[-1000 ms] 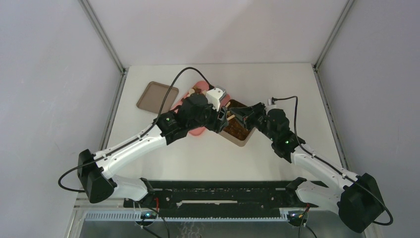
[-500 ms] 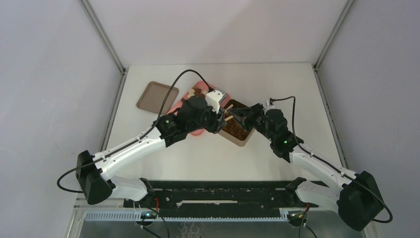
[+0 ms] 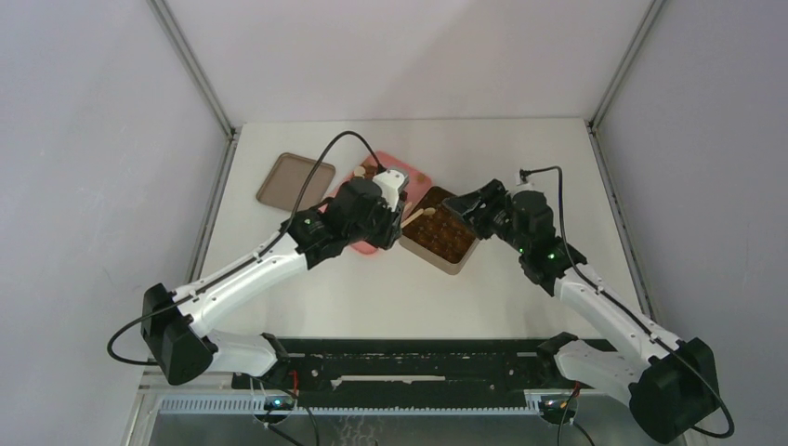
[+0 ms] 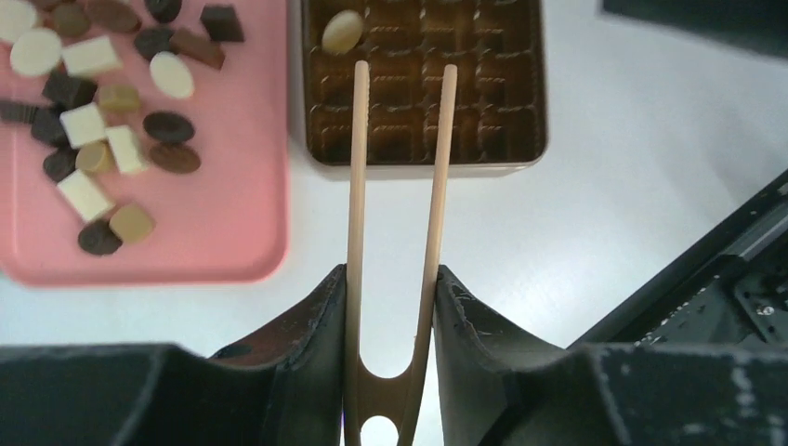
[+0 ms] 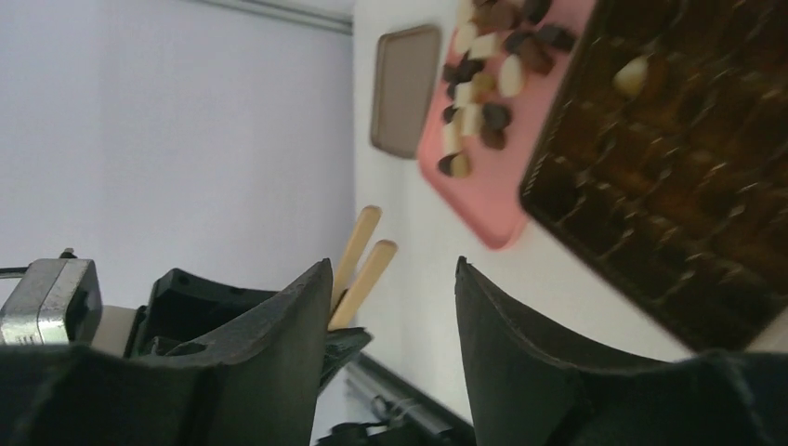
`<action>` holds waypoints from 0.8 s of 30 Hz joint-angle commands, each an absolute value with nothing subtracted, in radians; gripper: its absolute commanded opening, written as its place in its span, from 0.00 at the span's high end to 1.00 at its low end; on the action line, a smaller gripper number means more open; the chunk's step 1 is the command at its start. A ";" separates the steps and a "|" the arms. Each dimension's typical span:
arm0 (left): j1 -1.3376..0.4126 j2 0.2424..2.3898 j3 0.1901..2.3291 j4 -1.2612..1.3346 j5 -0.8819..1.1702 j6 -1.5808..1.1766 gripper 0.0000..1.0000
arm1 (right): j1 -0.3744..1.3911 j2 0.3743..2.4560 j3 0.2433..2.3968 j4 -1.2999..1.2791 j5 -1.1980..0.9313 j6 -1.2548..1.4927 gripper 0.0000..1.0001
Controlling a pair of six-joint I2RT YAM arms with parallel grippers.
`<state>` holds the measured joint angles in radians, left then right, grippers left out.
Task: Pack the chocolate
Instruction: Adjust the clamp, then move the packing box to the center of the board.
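The chocolate (image 4: 102,121) lies as several dark, brown and cream pieces on a pink tray (image 4: 232,232). One cream piece (image 4: 343,30) sits in an edge cell of the square tin (image 4: 520,158). My left gripper (image 4: 390,274) is shut on the wooden tongs (image 4: 358,186), whose spread tips reach over the tin's gridded insert with nothing between them. In the top view the left gripper (image 3: 401,221) is at the tin's left edge. My right gripper (image 3: 469,206) hangs open and empty over the tin's far right side. In the right wrist view its gripper (image 5: 392,265) stands beside the tongs (image 5: 362,255).
A brown lid (image 3: 283,181) lies on the table left of the pink tray (image 3: 415,177). The tin (image 3: 455,269) sits between the two arms. A black cable loops over the left arm. Walls enclose the table on three sides.
The right gripper opened, let go of the tongs and drew back to the right. The left gripper closed on the tongs and shifted slightly left with them.
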<state>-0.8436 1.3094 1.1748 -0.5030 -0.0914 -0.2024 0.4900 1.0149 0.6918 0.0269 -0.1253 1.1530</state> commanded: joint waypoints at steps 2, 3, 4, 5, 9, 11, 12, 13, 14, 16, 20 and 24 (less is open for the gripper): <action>-0.787 1.272 1.228 -0.621 -0.080 -0.206 0.61 | 0.399 1.032 0.769 -0.100 -0.156 0.859 0.37; -0.773 1.271 1.231 -0.640 -0.073 -0.205 0.61 | 0.382 1.048 0.779 -0.110 -0.156 0.814 0.36; -0.759 1.270 1.235 -0.659 -0.067 -0.203 0.61 | 0.366 1.064 0.790 -0.119 -0.154 0.774 0.34; -0.745 1.272 1.238 -0.677 -0.064 -0.199 0.60 | 0.344 1.085 0.801 -0.125 -0.153 0.732 0.33; -0.685 1.277 1.241 -0.745 -0.061 -0.179 0.60 | 0.290 1.192 0.860 -0.128 -0.155 0.598 0.27; -0.656 1.283 1.241 -0.779 -0.058 -0.169 0.60 | 0.275 1.255 0.892 -0.119 -0.160 0.530 0.25; -0.642 1.285 1.238 -0.790 -0.058 -0.164 0.60 | 0.270 1.286 0.909 -0.113 -0.161 0.507 0.23; -0.627 1.285 1.230 -0.797 -0.058 -0.160 0.60 | 0.265 1.320 0.924 -0.108 -0.161 0.485 0.22; -0.612 1.285 1.223 -0.799 -0.058 -0.155 0.60 | 0.261 1.352 0.942 -0.104 -0.161 0.463 0.21; -0.589 1.287 1.208 -0.799 -0.056 -0.146 0.60 | 0.254 1.432 0.980 -0.097 -0.164 0.428 0.19; -0.557 1.290 1.193 -0.799 -0.044 -0.135 0.60 | 0.234 1.559 1.050 -0.096 -0.150 0.367 0.16; -0.543 1.296 1.176 -0.791 -0.041 -0.125 0.60 | 0.210 1.669 1.114 -0.083 -0.184 0.318 0.14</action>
<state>-0.5552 1.3087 1.1759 -0.8036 -0.0654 -0.1570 0.2379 1.6012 1.0336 -0.1223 -0.1562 0.4225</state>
